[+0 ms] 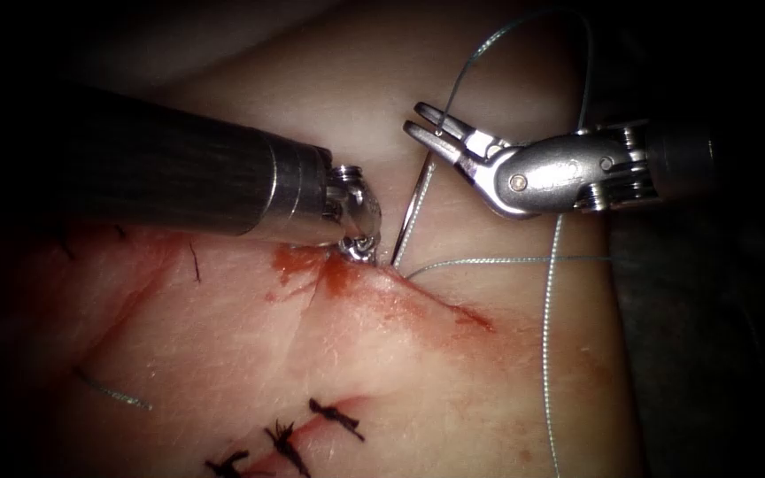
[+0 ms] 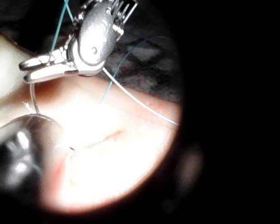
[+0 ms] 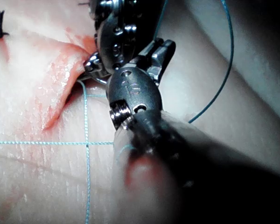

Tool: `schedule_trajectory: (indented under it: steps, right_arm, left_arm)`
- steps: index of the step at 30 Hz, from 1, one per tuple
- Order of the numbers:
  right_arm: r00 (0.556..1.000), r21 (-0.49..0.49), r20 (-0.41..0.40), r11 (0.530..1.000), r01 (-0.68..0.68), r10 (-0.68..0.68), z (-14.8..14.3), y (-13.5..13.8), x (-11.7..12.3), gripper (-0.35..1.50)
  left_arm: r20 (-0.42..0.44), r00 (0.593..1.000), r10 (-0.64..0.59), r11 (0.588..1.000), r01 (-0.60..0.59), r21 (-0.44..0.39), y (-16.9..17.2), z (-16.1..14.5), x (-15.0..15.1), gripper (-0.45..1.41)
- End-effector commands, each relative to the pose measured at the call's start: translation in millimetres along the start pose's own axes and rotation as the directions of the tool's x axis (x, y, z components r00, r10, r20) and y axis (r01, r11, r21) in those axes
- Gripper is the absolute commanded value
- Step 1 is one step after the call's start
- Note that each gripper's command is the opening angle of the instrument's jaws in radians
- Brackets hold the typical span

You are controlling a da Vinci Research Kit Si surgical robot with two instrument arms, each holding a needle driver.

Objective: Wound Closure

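My left tool's tip presses onto the tissue at the upper end of the cut, on its left side; what it holds is hidden. The curved needle stands just right of it, lower end in the tissue and upper end in my right tool's jaws. My right tool holds that upper end between its jaws. Teal thread leaves the tissue by the needle, runs right, and another strand loops up past the right jaws. The left wrist view shows the right tool over the needle.
Red fluid stains the tissue around the cut's upper end. Several black stitches close an older cut at the bottom. A cut end of thread lies at lower left. Thread strands cross on the tissue right of the cut.
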Motion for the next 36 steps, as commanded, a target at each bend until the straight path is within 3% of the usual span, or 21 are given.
schedule_trajectory:
  steps: [1, 9, 36]
  right_arm:
    - [1.0, 0.0, -0.003, 1.0, 0.0, 0.0, 0.8, -0.5, -0.1, -0.35]
    - [0.995, 0.033, 0.0, 0.994, 0.103, -0.103, 0.8, -0.4, -0.2, -0.35]
    - [0.994, 0.052, -0.009, 0.992, 0.114, -0.113, 1.0, -2.2, 1.3, -0.35]
  left_arm:
    - [0.0, 1.0, 0.0, 1.0, 0.0, -0.002, -0.5, 0.4, 0.3, -0.45]
    - [-0.01, 1.0, 0.002, 1.0, -0.002, -0.026, 0.0, 0.6, 0.3, -0.45]
    - [-0.01, 1.0, 0.002, 1.0, -0.002, -0.026, 0.0, 0.6, 0.3, -0.45]
